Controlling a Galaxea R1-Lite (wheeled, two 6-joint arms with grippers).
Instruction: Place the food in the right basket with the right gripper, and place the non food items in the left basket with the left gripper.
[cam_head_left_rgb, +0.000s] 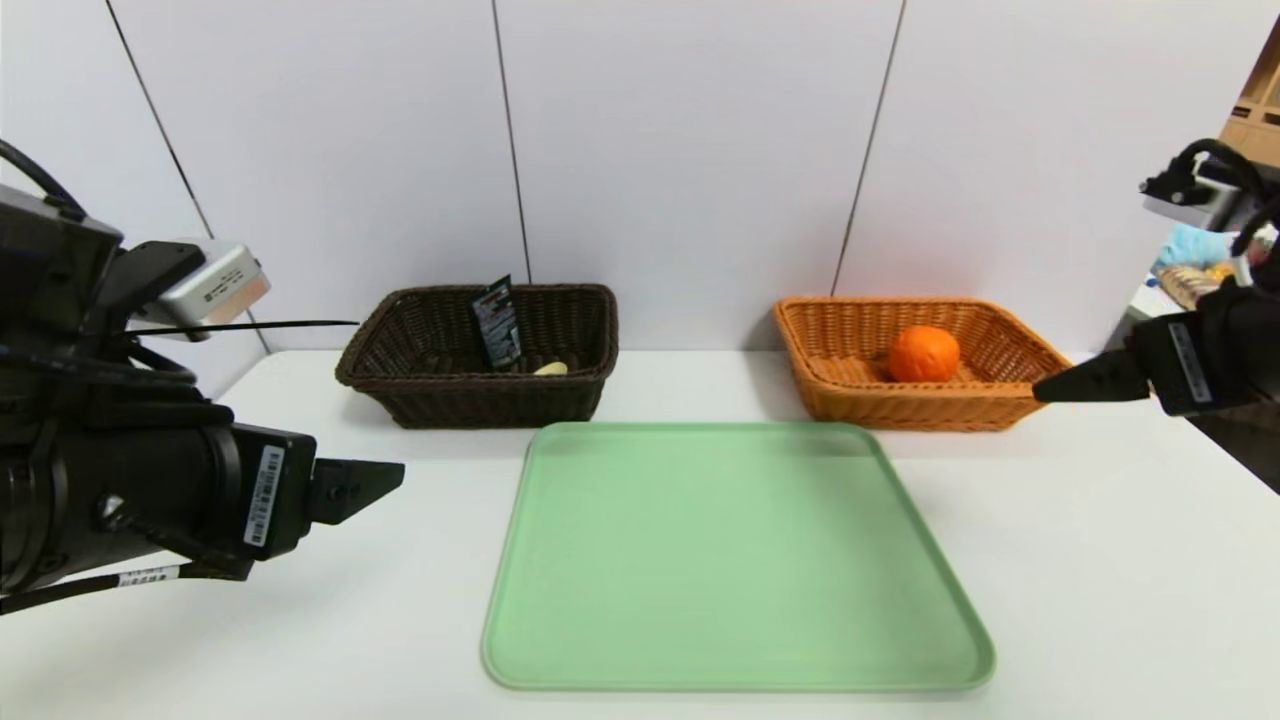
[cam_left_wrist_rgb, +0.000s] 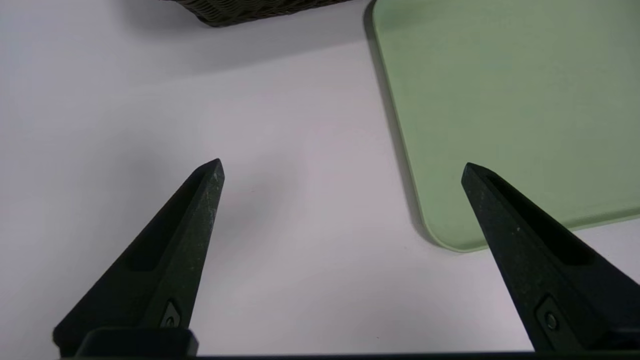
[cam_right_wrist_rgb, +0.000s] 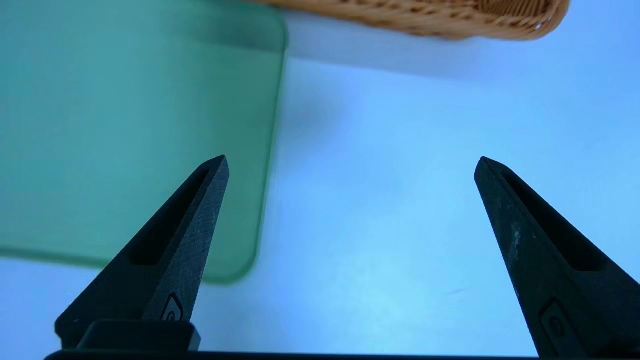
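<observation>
Two black grippers with long pointed jaws, both released and holding nothing. Left gripper (cam_left_wrist_rgb: 343, 161): fingers spread wide, poised over white table (cam_head_left_rgb: 400, 620) beside the pale green rectangular tray (cam_head_left_rgb: 740, 560). Right gripper (cam_right_wrist_rgb: 352, 157): fingers likewise wide apart, above the table on the tray's other side.

Farther out, one rectangular orange-tan wicker basket (cam_head_left_rgb: 910, 408) with flared sides, beyond the tray. Contents: one round orange fruit (cam_head_left_rgb: 923, 354), resting inside. Handling, as judged: moderately heavy for its size, firm with slight give, apt to roll; skin may bruise under pointed tips. Best hold: across the widest part, one finger to each side, light squeeze.

One rectangular dark brown wicker basket (cam_head_left_rgb: 490, 402), flared sides, also beyond the tray. Contents, two: a black squeeze tube (cam_head_left_rgb: 497, 325) with pale print, leaning upright at a tilt; and a pale yellow piece (cam_head_left_rgb: 551, 369), probably the bowl of a spoon, mostly hidden by the rim. Tube, as judged: light, soft-walled, smooth, liable to buckle; take it across the flat body near the stiffer cap end. Spoon, as judged: light, stiff, prone to twist; take it mid-handle.

Sorting appears complete; no further grasp seems called for.
</observation>
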